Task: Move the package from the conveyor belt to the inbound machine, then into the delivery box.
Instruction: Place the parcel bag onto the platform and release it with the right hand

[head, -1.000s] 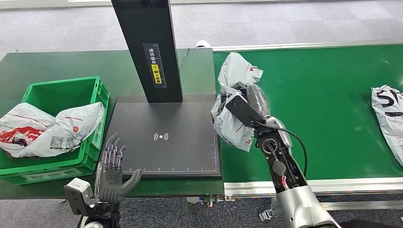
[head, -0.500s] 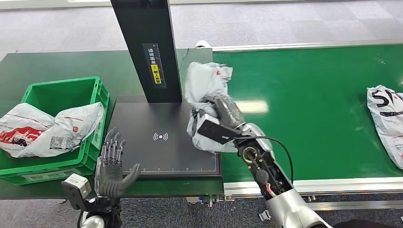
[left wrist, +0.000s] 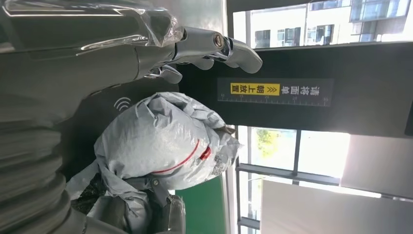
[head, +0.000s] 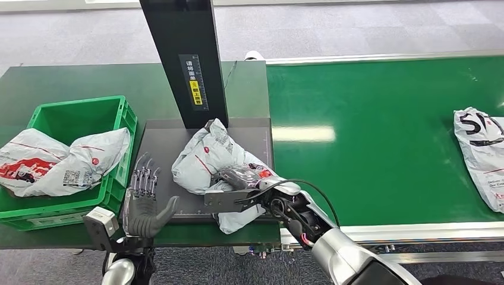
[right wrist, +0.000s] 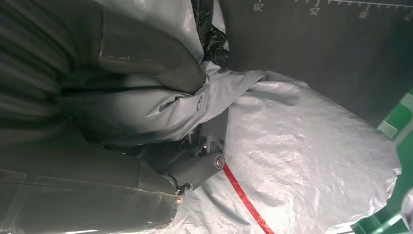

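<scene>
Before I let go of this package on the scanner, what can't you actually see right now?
- Head view: scanner plate symbol, covered by the package.
- Head view: right hand fingers, partly buried in the package.
- Head view: second package on the belt, cut off by the edge.

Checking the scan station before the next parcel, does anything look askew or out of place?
The grey package held by the right hand lies crumpled on the black scan plate, one end hanging over its front edge. Nothing spilled.

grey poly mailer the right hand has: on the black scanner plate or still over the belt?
On the plate. The grey plastic package lies crumpled across the black scanner platform, the right hand gripping its near end.
</scene>
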`<state>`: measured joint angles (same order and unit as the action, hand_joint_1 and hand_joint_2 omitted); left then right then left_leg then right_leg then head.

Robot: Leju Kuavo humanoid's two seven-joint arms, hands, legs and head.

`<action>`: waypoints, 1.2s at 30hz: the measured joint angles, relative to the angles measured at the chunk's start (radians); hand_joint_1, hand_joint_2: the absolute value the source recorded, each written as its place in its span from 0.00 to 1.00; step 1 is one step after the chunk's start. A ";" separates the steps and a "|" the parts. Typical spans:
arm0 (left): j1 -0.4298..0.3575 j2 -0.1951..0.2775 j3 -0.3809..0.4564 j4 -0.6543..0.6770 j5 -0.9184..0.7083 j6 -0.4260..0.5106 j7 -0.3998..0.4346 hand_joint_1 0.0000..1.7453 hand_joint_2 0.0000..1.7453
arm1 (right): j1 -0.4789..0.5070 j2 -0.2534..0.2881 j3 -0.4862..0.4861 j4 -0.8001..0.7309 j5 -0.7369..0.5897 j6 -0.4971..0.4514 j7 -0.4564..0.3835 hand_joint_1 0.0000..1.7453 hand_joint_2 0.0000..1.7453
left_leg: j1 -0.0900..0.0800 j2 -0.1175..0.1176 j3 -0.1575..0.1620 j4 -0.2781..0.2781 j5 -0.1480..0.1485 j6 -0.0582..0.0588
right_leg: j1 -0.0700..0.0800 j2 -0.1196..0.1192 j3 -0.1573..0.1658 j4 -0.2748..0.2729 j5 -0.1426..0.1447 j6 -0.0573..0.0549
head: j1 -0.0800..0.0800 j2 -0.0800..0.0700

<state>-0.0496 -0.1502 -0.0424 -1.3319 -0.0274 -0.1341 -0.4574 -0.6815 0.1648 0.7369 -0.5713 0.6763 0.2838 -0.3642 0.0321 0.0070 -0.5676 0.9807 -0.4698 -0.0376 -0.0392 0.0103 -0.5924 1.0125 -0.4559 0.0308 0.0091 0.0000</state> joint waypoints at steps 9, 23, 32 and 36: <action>-0.011 0.009 -0.015 0.028 0.014 0.013 -0.008 0.00 1.00 | -0.004 -0.004 0.004 0.018 -0.067 -0.144 -0.025 0.00 1.00 | 0.000 0.000 0.002 0.000 0.000 0.000 | 0.000 0.000 0.002 0.000 0.000 0.000 | 0.000 0.000; -0.011 0.017 -0.016 0.046 0.024 0.023 -0.032 0.00 1.00 | 0.050 -0.028 -0.118 -0.148 -0.216 -0.296 -0.198 0.00 1.00 | 0.000 0.000 0.001 0.000 0.000 0.000 | 0.000 0.000 0.000 0.000 0.000 0.000 | 0.000 0.000; -0.023 0.019 -0.034 0.054 0.004 0.016 -0.051 0.00 1.00 | 0.122 -0.039 -0.213 -0.333 -0.396 -0.335 -0.332 0.00 1.00 | 0.000 0.000 0.001 0.000 0.000 0.000 | 0.000 0.000 0.000 0.000 0.000 0.000 | 0.000 0.000; -0.035 0.025 -0.078 0.053 -0.070 0.001 -0.060 0.00 1.00 | 0.137 -0.043 -0.241 -0.397 -0.478 -0.323 -0.334 0.00 1.00 | 0.000 0.000 0.001 0.000 0.000 0.000 | 0.000 0.000 0.000 0.000 0.000 0.000 | 0.000 0.000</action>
<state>-0.0847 -0.1248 -0.1208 -1.2785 -0.0969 -0.1331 -0.5178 -0.5446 0.1218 0.4960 -0.9681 0.1979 -0.0392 -0.6981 0.0321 0.0072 -0.5671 0.9808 -0.4698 -0.0376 -0.0392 0.0105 -0.5922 1.0125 -0.4558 0.0309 0.0091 0.0000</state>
